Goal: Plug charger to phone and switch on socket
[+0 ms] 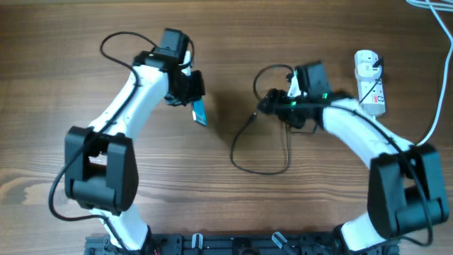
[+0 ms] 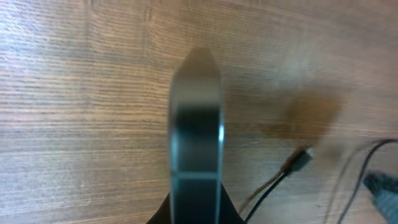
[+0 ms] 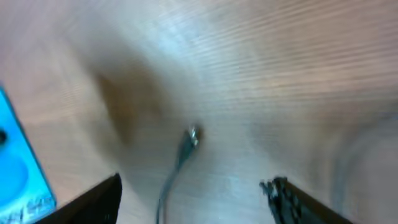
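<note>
My left gripper (image 1: 190, 91) is shut on the phone (image 1: 200, 112), which shows a turquoise screen and is lifted off the table. In the left wrist view the phone (image 2: 196, 137) stands edge-on between the jaws. The charger, a thin black cable (image 1: 260, 168), loops on the table, its small plug (image 1: 253, 117) pointing away from the phone. My right gripper (image 1: 265, 105) is open just above that plug end. In the right wrist view the plug (image 3: 193, 137) lies ahead of the open fingers (image 3: 191, 182), and the phone (image 3: 18, 168) is at the left edge. The white socket strip (image 1: 369, 83) lies at the far right.
A thicker white cable (image 1: 440, 42) runs along the right edge of the wooden table (image 1: 233, 42). The plug end of the black cable also shows in the left wrist view (image 2: 303, 158), to the right of the phone.
</note>
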Motion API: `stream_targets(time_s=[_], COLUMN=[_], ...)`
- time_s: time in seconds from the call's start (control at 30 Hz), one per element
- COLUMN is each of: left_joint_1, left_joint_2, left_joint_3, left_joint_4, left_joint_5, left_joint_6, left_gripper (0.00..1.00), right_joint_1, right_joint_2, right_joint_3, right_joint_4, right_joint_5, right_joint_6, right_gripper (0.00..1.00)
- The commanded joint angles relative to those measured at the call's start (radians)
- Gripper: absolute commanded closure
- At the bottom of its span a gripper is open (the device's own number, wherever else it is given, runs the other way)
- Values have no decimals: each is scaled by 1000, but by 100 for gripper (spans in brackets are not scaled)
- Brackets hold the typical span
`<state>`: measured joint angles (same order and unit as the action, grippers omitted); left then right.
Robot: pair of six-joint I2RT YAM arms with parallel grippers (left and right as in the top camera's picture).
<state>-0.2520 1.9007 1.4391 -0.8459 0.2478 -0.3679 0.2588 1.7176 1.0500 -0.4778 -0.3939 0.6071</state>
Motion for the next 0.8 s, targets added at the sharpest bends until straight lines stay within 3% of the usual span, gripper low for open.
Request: stream_targets(time_s=[0.0, 0.1, 0.17, 0.3, 0.33, 0.37, 0.43, 0.5, 0.53, 0.57, 0.7, 0.77], left_joint_1=[51, 108, 137, 192, 200, 208, 220, 226, 226, 225, 223, 223], left_joint_2=[-14, -14, -14, -14, -14, -14, -14, -14, -14, -14, -14, -14], left_joint_3=[-54, -118, -125, -130, -134, -138, -140, -140, -140, -140, -140, -140], left_joint_4=[35, 121, 126, 124, 124, 126, 126, 133, 140, 141, 141, 141], left_joint_5=[227, 482, 534, 542, 541, 541, 537, 509, 503, 503, 498, 480], left_joint_6=[78, 213, 238, 260, 260, 260, 260, 260, 260, 260, 260, 259], left_gripper=[96, 96, 96, 96, 96, 96, 96, 96, 96, 96, 96, 96], right_joint_1=[14, 101, 149, 239, 253, 272, 297, 327, 348, 365, 406, 412], right_joint_2=[-35, -31, -24, -19, -16, -13, -12, -6, 6, 18, 86, 128], right_joint_3=[163, 203, 203, 200, 200, 200, 200, 200, 200, 200, 200, 200], right_joint_4=[-200, -373, -396, -290, -268, -243, -235, -240, -241, -241, -237, -237], right_joint_5=[69, 171, 206, 164, 145, 152, 202, 282, 323, 354, 406, 405], right_joint_6=[-35, -39, -32, -22, -21, -6, 62, 147, 193, 240, 310, 312], right_gripper=[18, 12, 2, 0, 10, 25, 39, 66, 88, 96, 91, 77])
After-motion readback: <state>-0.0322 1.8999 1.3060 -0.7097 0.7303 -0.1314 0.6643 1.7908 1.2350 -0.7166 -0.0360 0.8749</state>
